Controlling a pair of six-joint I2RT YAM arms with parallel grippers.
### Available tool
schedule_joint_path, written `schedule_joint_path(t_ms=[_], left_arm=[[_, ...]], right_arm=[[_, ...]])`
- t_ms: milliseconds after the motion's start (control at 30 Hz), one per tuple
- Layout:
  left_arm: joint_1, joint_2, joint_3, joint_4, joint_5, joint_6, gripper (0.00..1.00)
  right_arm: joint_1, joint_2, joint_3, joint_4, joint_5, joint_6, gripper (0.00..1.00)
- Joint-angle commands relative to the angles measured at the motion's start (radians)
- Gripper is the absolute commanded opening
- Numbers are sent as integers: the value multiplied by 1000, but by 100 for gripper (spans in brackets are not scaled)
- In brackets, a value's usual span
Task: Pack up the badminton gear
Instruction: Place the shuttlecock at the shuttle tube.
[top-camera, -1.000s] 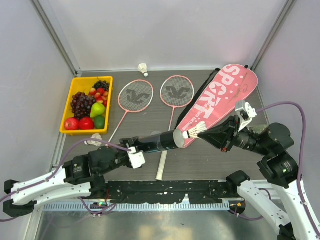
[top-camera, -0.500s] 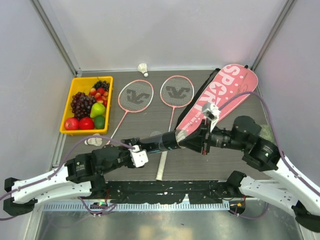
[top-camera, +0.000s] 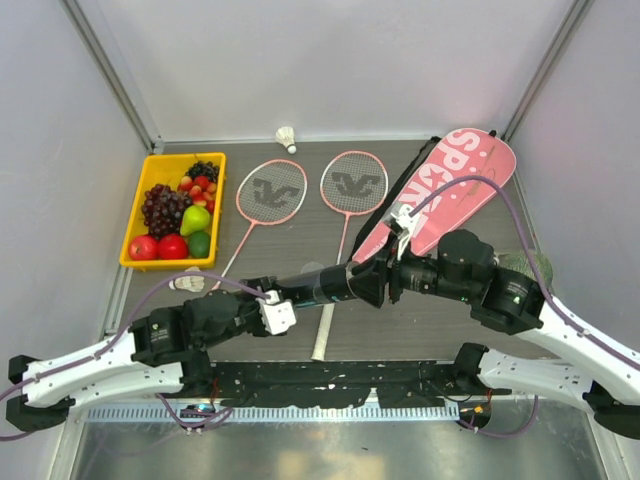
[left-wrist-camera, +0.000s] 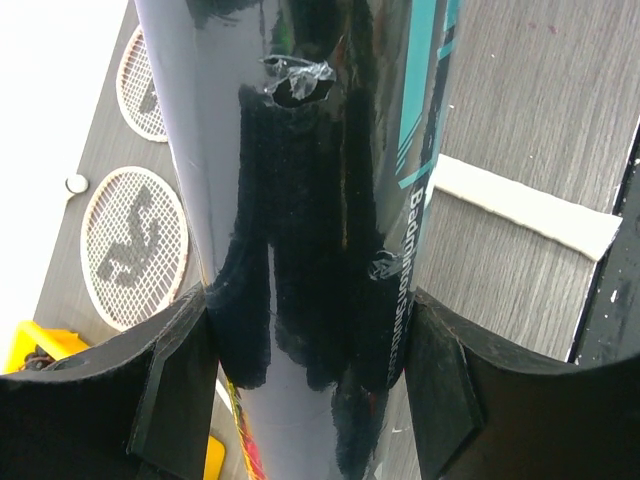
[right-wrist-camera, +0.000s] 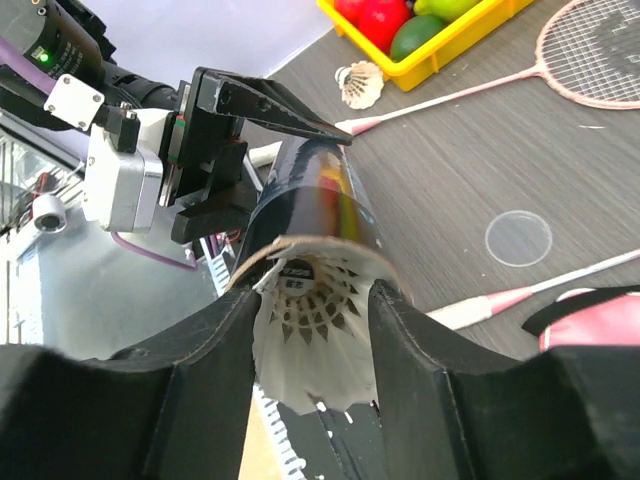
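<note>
Vs. one second ago: the right arm has swung left. Then, the right gripper held the shuttlecock just clear of the tube. Now the shuttlecock sits cork-first in the tube mouth, with its feather skirt sticking out.

Right fingers stand parted on either side of the skirt. Cannot tell whether they touch the feathers.

Left gripper is unchanged, clamped on the tube's lower end and holding it slanted above the table.

The right arm now covers the lower part of the bag, which has not moved and lies at the back right.

Both rackets lie flat side by side as before, left of the bag.

Writing:
- Bag: white "SPOR" readable, the rest hidden by the arm.
- Tube: white "BadmintonShuttle…" along its side, the end cut off.
- Racket strings: a dark emblem, no legible letters.
</note>
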Motion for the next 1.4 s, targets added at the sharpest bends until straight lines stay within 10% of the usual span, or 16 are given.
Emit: schedule_joint_path(t_ms=[0, 333, 667, 1367], left_arm=[[-1, -21, 21, 70, -26, 20, 0], [-3, -72, 4, 90, -27, 37, 0], [-1, -90, -3, 94, -7, 39, 0], [-3, -32, 15, 74, -21, 20, 0]], right_arm=[[7, -60, 101, -64, 92, 10, 53], [6, -119, 82, -87, 78, 50, 52], [7, -17, 75, -2, 37, 89, 23], [39, 9, -17, 87, 259, 340, 33]])
